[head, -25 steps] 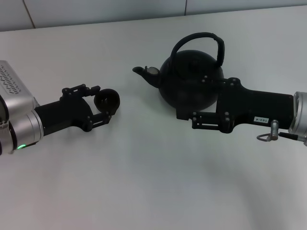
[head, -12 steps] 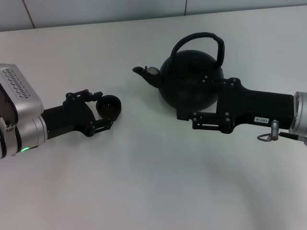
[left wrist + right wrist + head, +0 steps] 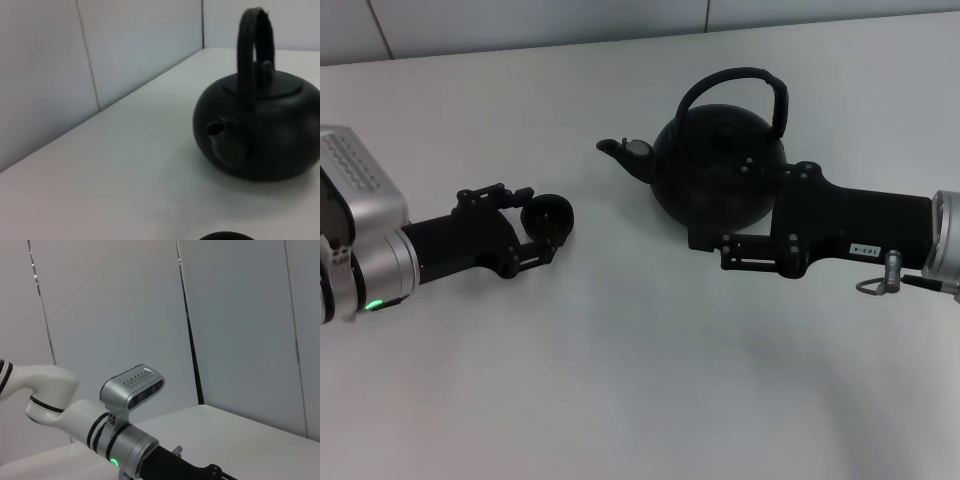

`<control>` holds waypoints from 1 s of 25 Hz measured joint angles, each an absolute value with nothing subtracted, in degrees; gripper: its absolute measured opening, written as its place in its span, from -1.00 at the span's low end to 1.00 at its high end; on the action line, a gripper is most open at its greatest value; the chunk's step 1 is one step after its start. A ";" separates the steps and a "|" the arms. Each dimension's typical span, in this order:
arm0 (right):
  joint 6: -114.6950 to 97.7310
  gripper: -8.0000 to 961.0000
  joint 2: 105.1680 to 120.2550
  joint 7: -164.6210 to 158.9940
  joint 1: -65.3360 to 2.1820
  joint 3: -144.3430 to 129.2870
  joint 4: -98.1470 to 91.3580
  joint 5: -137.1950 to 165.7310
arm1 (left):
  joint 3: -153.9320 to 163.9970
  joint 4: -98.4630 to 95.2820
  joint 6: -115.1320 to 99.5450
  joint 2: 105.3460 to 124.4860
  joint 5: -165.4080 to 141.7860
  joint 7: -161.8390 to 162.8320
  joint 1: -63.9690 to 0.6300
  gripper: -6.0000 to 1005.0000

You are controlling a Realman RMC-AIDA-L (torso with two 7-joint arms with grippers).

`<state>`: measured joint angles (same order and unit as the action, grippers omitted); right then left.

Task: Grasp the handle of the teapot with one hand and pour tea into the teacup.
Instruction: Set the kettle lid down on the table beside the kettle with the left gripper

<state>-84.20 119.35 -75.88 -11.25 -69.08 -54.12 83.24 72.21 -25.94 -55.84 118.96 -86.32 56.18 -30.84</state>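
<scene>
**Closing in on teapot and teacup**

Sitting on the white desk (image 3: 640,380): the teapot (image 3: 718,170), spout toward the teacup (image 3: 546,219) well to its left. Holding the teacup between the left gripper's (image 3: 532,224) fingers, apparently clamped on its sides. Resting low against the teapot's near belly, the right gripper (image 3: 720,245), open. Looking heavy and rigid, probably fragile, so taking hold at the crown of the arched handle (image 3: 740,80), whose rope-like texture should resist slipping.
</scene>
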 joint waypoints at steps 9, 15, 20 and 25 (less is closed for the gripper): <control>-84.20 0.42 119.35 -75.96 -11.33 -69.08 -54.22 83.32 | 72.79 -25.95 -53.71 118.95 -86.72 57.67 -31.29 0.55; -84.20 0.42 119.35 -76.02 -11.34 -69.04 -54.27 83.32 | 72.95 -25.93 -53.61 119.00 -86.75 57.48 -31.25 0.61; -84.20 0.41 119.35 -76.02 -11.34 -68.88 -54.14 83.32 | 72.95 -25.99 -53.94 119.00 -86.75 57.50 -31.15 0.61; -84.20 0.41 119.35 -76.01 -11.34 -68.74 -54.05 83.32 | 73.02 -26.39 -54.13 118.96 -86.60 58.14 -30.98 0.61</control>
